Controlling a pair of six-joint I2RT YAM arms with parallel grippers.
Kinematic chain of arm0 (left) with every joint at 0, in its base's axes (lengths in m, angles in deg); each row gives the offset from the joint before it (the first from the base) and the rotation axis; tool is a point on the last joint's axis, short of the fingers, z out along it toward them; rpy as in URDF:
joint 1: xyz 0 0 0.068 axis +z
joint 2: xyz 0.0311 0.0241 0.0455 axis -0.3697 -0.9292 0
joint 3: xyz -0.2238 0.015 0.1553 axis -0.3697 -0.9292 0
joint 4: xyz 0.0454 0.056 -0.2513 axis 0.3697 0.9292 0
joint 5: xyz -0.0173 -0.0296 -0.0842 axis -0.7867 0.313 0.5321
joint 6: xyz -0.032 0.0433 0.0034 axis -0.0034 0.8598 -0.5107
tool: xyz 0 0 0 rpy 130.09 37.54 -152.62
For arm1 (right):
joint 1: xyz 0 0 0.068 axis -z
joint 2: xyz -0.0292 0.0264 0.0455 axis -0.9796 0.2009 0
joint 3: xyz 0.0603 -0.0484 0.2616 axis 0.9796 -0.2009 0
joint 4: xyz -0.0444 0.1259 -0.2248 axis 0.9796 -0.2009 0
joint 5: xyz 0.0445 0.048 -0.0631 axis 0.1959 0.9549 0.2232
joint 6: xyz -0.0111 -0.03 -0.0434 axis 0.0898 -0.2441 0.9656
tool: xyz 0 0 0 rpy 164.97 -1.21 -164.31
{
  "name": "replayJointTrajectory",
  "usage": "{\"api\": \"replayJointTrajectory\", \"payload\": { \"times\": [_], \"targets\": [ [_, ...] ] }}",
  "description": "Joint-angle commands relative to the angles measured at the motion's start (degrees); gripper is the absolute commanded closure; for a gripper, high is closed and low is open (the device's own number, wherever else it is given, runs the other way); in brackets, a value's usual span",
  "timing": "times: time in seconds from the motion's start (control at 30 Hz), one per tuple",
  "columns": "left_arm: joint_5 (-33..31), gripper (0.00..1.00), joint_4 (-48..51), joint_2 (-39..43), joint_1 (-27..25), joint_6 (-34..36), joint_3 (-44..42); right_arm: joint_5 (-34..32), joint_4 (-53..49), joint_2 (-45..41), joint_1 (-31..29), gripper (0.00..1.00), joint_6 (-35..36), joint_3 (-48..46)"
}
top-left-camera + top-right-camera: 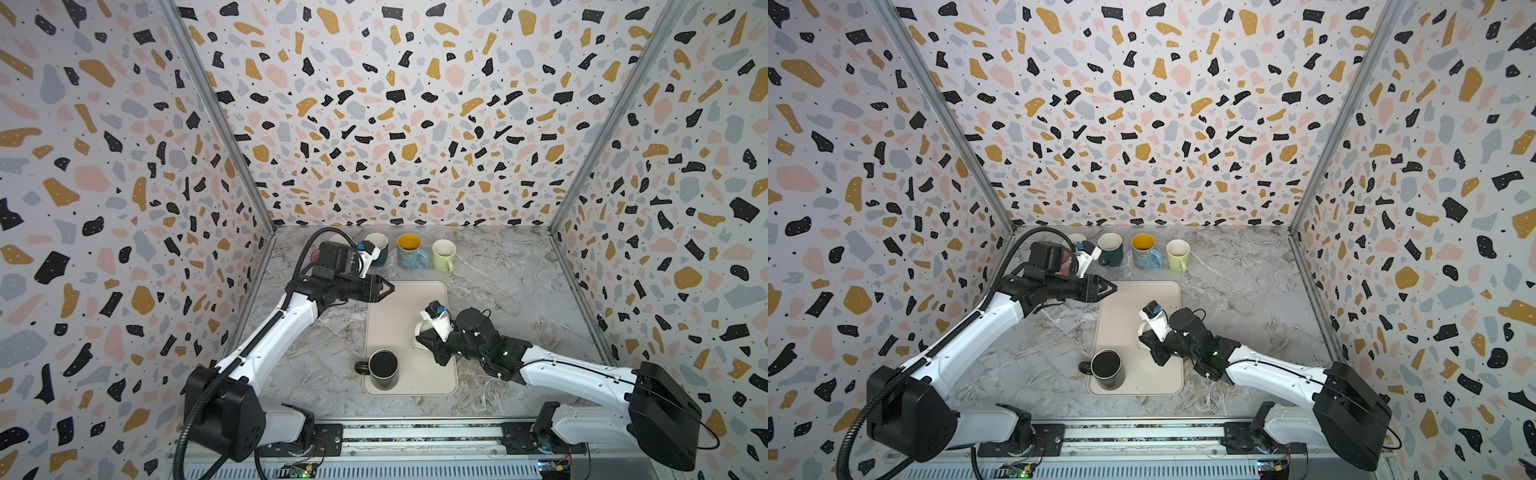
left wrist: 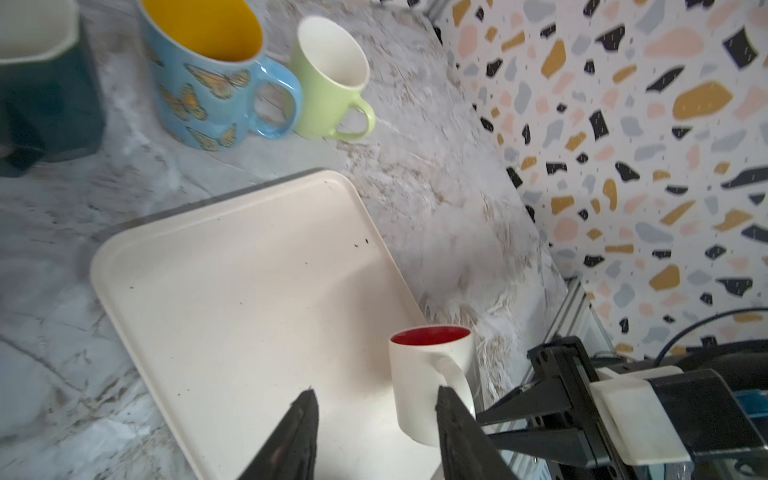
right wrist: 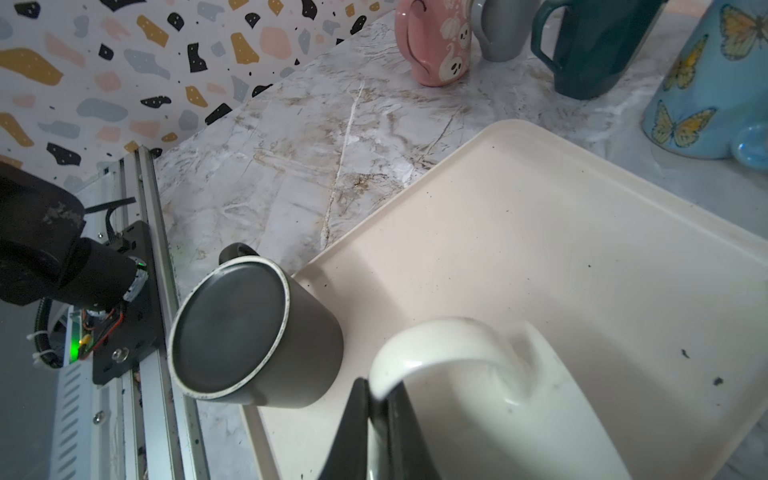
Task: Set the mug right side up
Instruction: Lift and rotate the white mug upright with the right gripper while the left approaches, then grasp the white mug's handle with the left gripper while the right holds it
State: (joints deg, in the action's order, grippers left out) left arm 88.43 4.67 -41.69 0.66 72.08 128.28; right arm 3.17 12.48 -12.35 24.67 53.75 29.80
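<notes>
1. Over at the right edge of the tray (image 1: 405, 301), about halfway along it, was the white mug (image 2: 428, 382). Its mouth was tipped well over and the red inside showed in the left wrist view, so the long axis ran well off vertical.
2. Its handle (image 2: 455, 374) faced the front of the table (image 1: 498, 291), and the right gripper (image 3: 376, 392) was pinched tight on that loop (nothing but the handle between the jaws).
3. Couldn't tell whether the base was touching the tray.
4. The left gripper (image 1: 388, 288) hung over the tray's back left corner with its jaws partly apart, holding nothing.
5. A black mug (image 1: 383, 368) stood at the tray's front left corner, its handle poking over the left rim, apart from the white one.
6. Bare tray surface covered the whole back half, and the marble right of the tray was bare too.
7. A teal mug (image 1: 380, 249), a butterfly mug (image 1: 409, 251) and a green mug (image 1: 444, 255) lined the back wall, clear of the tray.
</notes>
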Motion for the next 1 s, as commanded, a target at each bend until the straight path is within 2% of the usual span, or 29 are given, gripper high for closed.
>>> {"api": "replayJointTrajectory", "payload": {
  "times": [0.0, 0.4, 0.97],
  "targets": [
    [0.2, 0.53, 7.5, -2.0, -2.4, 5.5, 2.7, -1.9, 2.0, -2.8, -1.2, 1.0, 6.7, 3.9],
    [-1.2, 0.53, 12.1, -5.6, -7.9, 7.3, 5.5, -3.8, 2.4, -1.3, -2.5, 1.0, 11.6, 5.1],
    [-0.3, 0.53, 12.6, -9.3, -10.9, 7.5, 6.8, -5.2, 3.0, -0.2, -4.5, 1.0, 14.0, 5.4]
  ]
}}
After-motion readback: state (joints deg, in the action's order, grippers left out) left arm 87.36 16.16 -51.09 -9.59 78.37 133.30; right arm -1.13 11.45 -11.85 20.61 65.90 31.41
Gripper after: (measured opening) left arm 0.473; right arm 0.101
